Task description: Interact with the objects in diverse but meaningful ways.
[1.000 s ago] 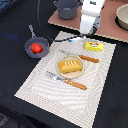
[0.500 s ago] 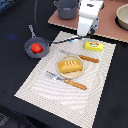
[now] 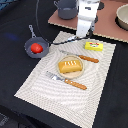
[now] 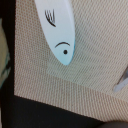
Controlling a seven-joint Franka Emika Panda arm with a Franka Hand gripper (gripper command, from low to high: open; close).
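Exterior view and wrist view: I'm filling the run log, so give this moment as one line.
arm: over placemat's far edge | gripper: state unclear | white fish-shaped piece: below wrist camera | red tomato: in small pan | orange-yellow bread loaf: on plate

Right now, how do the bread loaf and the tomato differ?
The bread loaf is orange-yellow and blocky; the tomato is red, round and smaller. The loaf sits on a small plate on the placemat; the tomato sits in a dark pan off the mat. Both are toy foods.

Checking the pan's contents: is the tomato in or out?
In: the tomato sits inside the pan beside the mat.
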